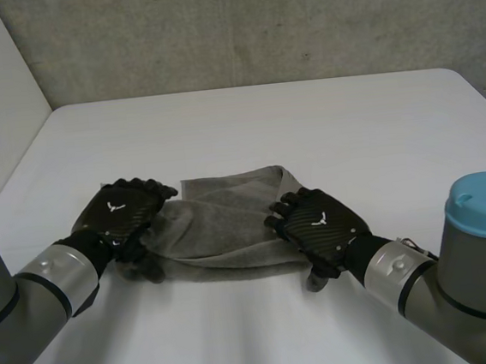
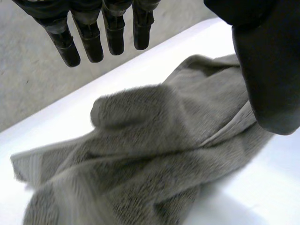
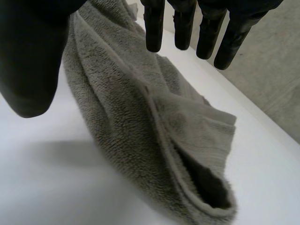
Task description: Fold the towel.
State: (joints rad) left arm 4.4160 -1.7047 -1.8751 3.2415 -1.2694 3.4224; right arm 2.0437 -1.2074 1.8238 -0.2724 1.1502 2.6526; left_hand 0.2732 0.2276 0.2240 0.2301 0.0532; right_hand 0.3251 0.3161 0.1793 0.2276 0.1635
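– Now, report hand status, nearest first.

– Right hand: released. Its fingers are straight and clear of the cloth, with the thumb spread to one side. Nothing is pinched. Left hand: also released. Its fingers are straight and held over the cloth, with the thumb apart from them.

– Location of the towel?

– The towel lies on the white table between the two hands, one end under each palm. It is bunched and partly doubled over, not flat. Under the right palm a hemmed edge runs out past the fingertips to a loose, gaping corner. Under the left palm a rounded hump of pile sits below the fingertips, with a hem band beside the thumb.

– Handling characteristics?

– Judged: light, soft terry with no stiffness. It will sag and drape from any held point, and it will drag rather than slide on the table. It is not fragile. The thick pile should give good purchase.

– Recommended hold?

– Pinch the hem, not the pile. Each hand takes the corner nearest its own fingertips, thumb beneath the edge. A hold on the hump would likely lift several layers together and skew the fold. Beyond both hands' fingertips the table runs on to the grey wall, which is judged room enough to spread the cloth first.
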